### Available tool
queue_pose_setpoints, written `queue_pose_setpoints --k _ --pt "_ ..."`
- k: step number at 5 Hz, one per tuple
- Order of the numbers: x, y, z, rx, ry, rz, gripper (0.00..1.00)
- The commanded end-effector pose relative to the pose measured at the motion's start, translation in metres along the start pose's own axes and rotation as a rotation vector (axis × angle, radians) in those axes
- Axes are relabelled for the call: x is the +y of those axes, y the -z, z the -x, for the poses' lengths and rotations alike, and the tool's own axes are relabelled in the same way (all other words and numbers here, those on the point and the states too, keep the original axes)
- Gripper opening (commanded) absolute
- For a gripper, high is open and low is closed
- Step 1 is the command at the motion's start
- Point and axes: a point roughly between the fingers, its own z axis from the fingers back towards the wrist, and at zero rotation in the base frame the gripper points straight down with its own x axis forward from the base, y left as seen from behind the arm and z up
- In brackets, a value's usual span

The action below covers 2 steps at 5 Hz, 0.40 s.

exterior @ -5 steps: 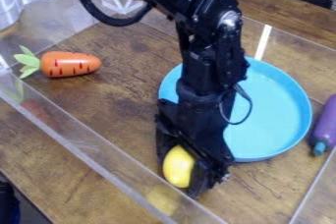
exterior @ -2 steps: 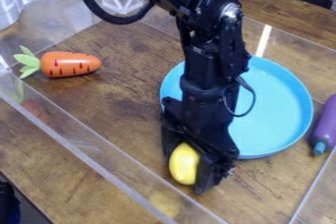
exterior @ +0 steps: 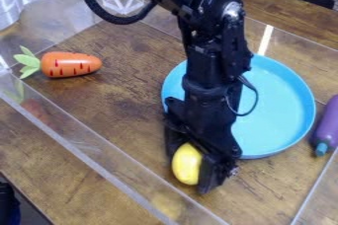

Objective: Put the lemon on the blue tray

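Observation:
The lemon [exterior: 188, 165] is a small bright-yellow oval held between the black fingers of my gripper [exterior: 192, 168], just above the wooden table near its front. The gripper is shut on it. The blue tray [exterior: 271, 106] is a large round dish right behind and to the right of the gripper; my black arm rises in front of its left part and hides that side. The lemon hangs just outside the tray's near-left rim.
An orange carrot [exterior: 67, 65] with green leaves lies at the left. A purple eggplant [exterior: 326, 124] lies at the right edge beside the tray. A clear plastic wall [exterior: 79, 135] runs along the table's front-left side.
The gripper with the lemon has shifted slightly to the right and a little up over the last second; in the last half second it has barely moved.

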Motion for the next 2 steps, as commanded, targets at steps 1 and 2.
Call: queue_pose_setpoints --k 1,2 --pt "0.0019 -0.0004 -0.0031 -0.021 0.017 0.004 0.0" --pt "0.0013 0.0005 -0.0026 -0.021 0.024 0.009 0.0"
